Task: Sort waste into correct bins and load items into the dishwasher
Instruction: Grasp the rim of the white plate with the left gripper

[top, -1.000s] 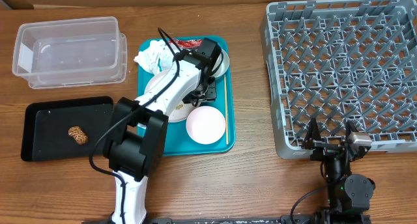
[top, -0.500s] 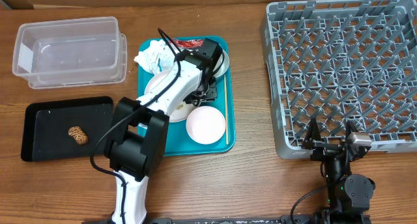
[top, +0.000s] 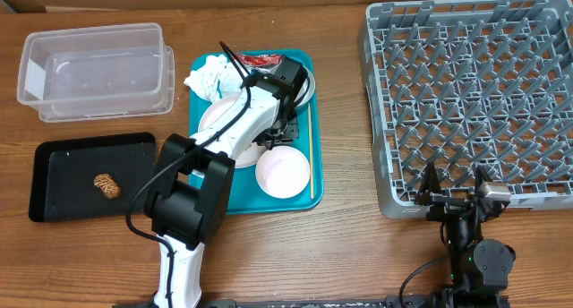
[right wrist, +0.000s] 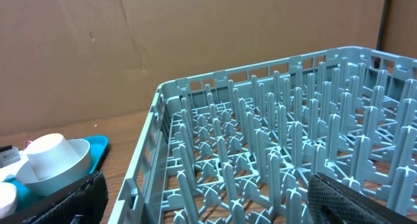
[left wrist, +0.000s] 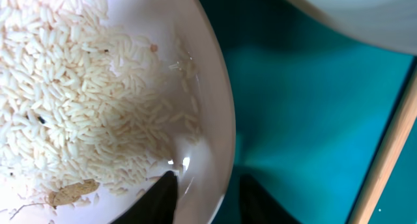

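My left gripper (left wrist: 208, 198) is open and straddles the rim of the large white plate (left wrist: 210, 87). One finger is inside by the white rice (left wrist: 71, 87), the other outside over the teal tray (left wrist: 306, 120). From overhead the left gripper (top: 277, 133) is over the plate (top: 211, 122), beside the pinkish dish (top: 283, 171). A napkin (top: 209, 75), a red wrapper (top: 264, 57), the grey bowl (top: 307, 84) and the wooden stick (top: 312, 147) are on the tray. A brown lump (top: 107, 185) lies in the black tray (top: 63, 156). My right gripper (top: 455, 187) is open and empty at the dish rack's (top: 474, 93) front edge.
The clear tub (top: 98, 66) stands at the back left. In the right wrist view the rack (right wrist: 260, 152) fills the frame, with the white cup (right wrist: 45, 152) in the grey bowl (right wrist: 78, 160) at the left.
My left gripper has shifted slightly toward the front over the plate. The right arm has not moved.
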